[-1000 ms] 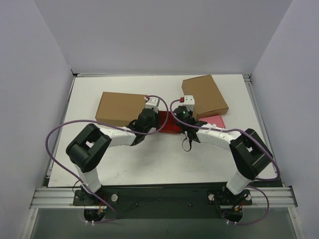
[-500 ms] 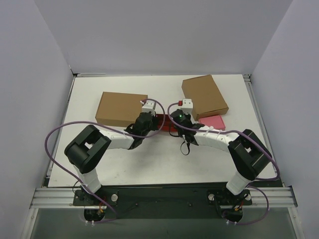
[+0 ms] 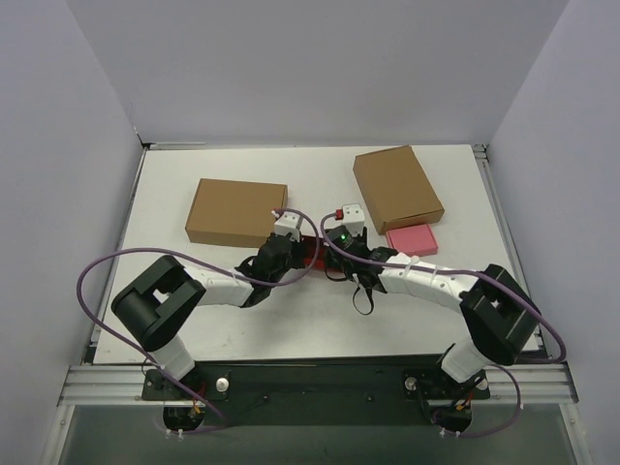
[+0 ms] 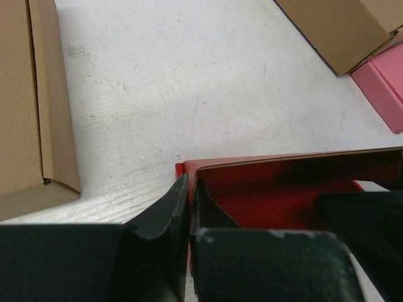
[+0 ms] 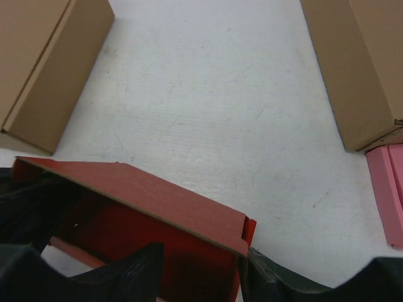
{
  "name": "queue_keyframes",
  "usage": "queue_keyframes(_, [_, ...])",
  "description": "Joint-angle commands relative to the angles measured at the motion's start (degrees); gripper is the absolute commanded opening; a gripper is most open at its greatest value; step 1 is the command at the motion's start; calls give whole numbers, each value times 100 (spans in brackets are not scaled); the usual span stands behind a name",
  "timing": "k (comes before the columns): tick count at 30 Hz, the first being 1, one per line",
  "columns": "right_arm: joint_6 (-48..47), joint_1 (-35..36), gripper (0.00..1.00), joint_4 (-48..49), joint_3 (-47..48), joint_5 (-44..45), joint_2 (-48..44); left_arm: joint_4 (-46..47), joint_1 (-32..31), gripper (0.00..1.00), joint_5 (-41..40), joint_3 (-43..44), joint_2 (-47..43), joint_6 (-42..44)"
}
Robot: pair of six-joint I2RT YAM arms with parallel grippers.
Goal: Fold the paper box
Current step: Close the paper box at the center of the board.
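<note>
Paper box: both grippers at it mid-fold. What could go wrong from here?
1. The left gripper pinches only one thin wall of the paper box near a corner; a pull could crease or tear it.
2. The right gripper straddles another corner, jaws apart, hold unclear; the box might swing or its raised wall spring back.
3. The pink box lies close beside the right arm; a sweep could nudge it.

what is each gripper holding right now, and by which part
The left gripper pinches the paper box by the thin wall at its left end. The right gripper stands open astride the wall at the other end, holding nothing.
</note>
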Motion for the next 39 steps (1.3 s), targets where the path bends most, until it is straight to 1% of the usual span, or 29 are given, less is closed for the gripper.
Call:
queue_keyframes(1, [218, 103, 52, -1059, 179, -421, -817, -468, -121, 0, -60, -203, 98, 159])
queue_keyframes(4, [315, 103, 55, -1615, 170, -623, -1239, -459, -174, 0, -209, -220, 115, 212])
queue_keyframes(9, [517, 94, 55, -2345, 12, -825, -1987, -424, -244, 0, -439, -255, 115, 317])
queue_keyframes(10, [552, 77, 55, -2399, -14, -834, -2258, -398, -262, 0, -456, -290, 89, 343])
queue_keyframes(13, [789, 7, 56, -2461, -15, -913, -2672, -169, -350, 0, -553, -378, 19, 580])
queue_keyframes(14, [947, -159, 56, -2452, 55, -983, -2709, -56, -376, 0, -588, -413, 1, 633])
queue_keyframes(15, [1288, -274, 56, -2452, 117, -1071, -2701, 6, -402, 0, -632, -449, -16, 747])
queue_keyframes(16, [1500, -431, 54, -2434, 178, -1454, -2605, 59, -464, 0, -658, -475, -42, 809])
queue_keyframes(18, [1930, -888, 53, -2303, 354, -1948, -2368, 165, -526, 0, -781, -580, -60, 914])
queue_keyframes(19, [2002, -986, 52, -2242, 416, -2177, -2079, 200, -595, 0, -825, -616, -78, 941])
queue_keyframes(22, [2117, -1153, 53, -2092, 522, -2546, -1629, 104, -631, 0, -869, -616, -113, 942])
queue_keyframes(27, [2354, -1399, 56, -1583, 189, -2733, -1382, -54, -684, 0, -826, -493, -87, 976])
queue_keyframes(31, [2214, -1505, 59, -1512, 109, -2636, -1207, -204, -675, 0, -799, -423, -34, 1003])
queue_keyframes(36, [2249, -1690, 59, -1144, -40, -3022, -996, -256, -693, 0, -764, -449, -16, 968])
queue_keyframes(39, [2188, -1734, 59, -1107, -32, -3031, -934, -318, -701, 0, -773, -467, -8, 933])
